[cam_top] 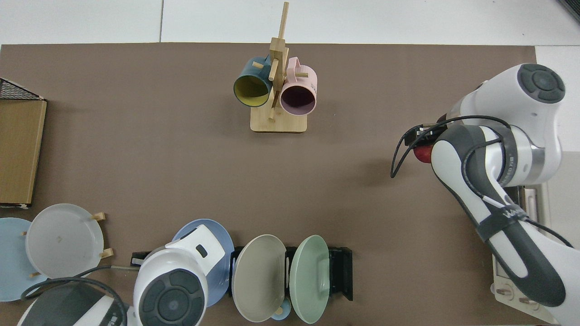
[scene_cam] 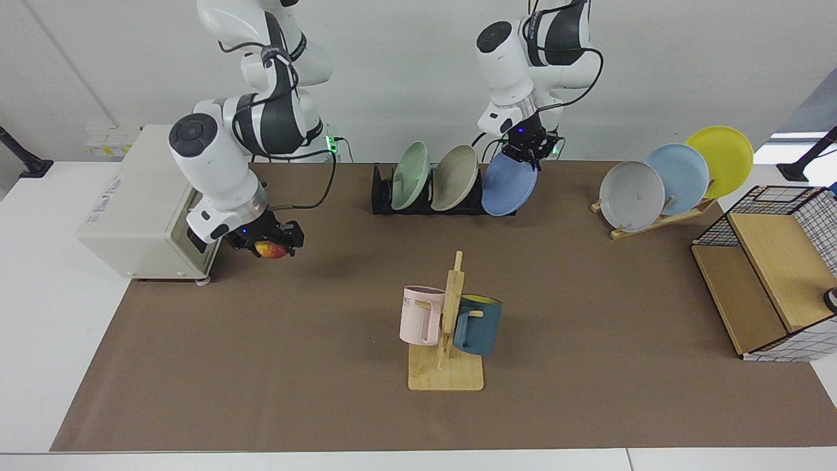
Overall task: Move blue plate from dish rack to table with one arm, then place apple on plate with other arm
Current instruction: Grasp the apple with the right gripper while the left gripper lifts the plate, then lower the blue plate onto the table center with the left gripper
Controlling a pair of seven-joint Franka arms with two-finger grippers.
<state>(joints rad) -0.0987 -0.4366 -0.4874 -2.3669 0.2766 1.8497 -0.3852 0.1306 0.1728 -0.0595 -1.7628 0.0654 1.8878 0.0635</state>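
— Left arm status?
— The left gripper (scene_cam: pixel 526 149) is clamped on the upper rim of the round matte blue plate (scene_cam: pixel 509 186), tilted at the slotted black dish rack (scene_cam: pixel 382 196) by the table's (scene_cam: pixel 261 366) far edge.
— Right arm?
— The right gripper (scene_cam: pixel 271 245) is closed around the small red-yellow apple (scene_cam: pixel 271 249), held above the mat beside the boxy cream oven (scene_cam: pixel 140 203).

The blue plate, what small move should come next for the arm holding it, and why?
Probably carry it forward, away from the dish rack, and lower it onto bare brown table. The left gripper grips the blue plate by its top rim, tilted and still at the rack's end. The right gripper holds the apple off the table with no plate laid flat for it.
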